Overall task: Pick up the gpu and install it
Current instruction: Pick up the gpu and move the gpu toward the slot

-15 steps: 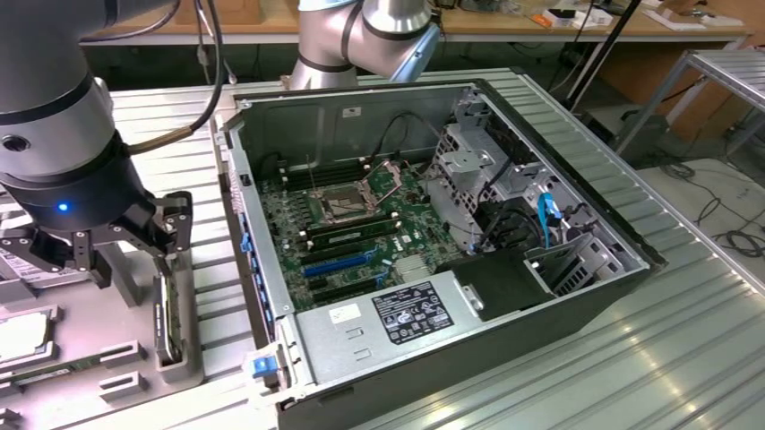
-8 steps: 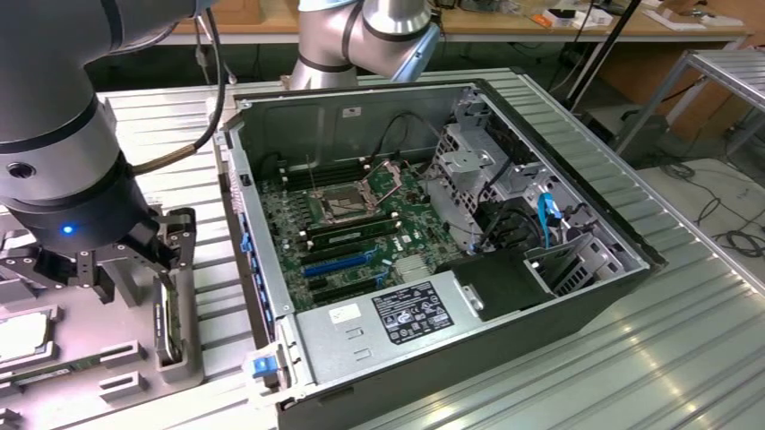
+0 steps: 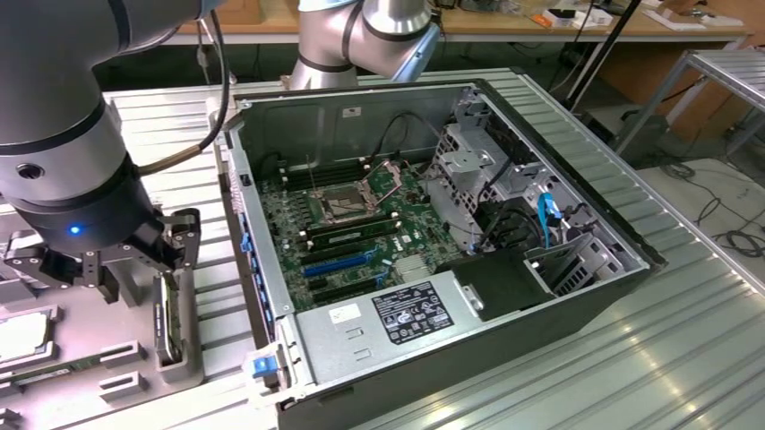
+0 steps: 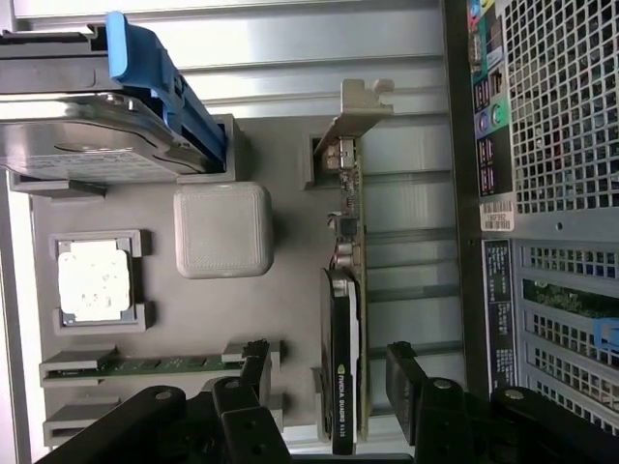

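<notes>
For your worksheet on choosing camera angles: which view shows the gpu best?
The wrist view: the gpu stands on edge, bracket and label visible. In the exterior view it is a thin edge-on strip beside the arm.

The black gripper [image 4: 331, 356], jaws spread wide, straddles the thin green-and-black gpu [image 4: 343, 242], which stands on edge in the grey plastic tray [image 4: 280, 155] with clear gaps on both sides of the card. 1 finger [image 4: 256, 372] stands just beside the narrow green memory stick [image 4: 145, 365]. Beyond the other finger, bare ribbed metal table [image 4: 411, 280] separates it from the black perforated computer case [image 4: 561, 145]. A grey rounded block [image 4: 222, 230] rises near the card's middle.
</notes>
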Controlling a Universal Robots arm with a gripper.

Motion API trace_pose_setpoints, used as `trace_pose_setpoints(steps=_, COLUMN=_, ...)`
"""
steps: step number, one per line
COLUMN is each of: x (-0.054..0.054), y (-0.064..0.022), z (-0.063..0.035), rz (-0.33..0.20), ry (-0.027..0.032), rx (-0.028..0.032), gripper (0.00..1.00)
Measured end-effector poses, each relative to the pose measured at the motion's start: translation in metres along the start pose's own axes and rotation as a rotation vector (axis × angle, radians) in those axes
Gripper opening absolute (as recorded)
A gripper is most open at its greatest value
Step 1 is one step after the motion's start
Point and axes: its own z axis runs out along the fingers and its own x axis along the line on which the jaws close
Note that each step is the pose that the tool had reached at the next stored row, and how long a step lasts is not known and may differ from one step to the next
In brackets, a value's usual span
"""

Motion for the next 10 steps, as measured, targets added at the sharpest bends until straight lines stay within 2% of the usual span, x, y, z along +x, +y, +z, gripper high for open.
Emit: trace_pose_setpoints(steps=10, x=-0.002, y=-0.0021, z=0.0113, rz=0.0, ry=-0.0002, rx=0.0, gripper=0.6)
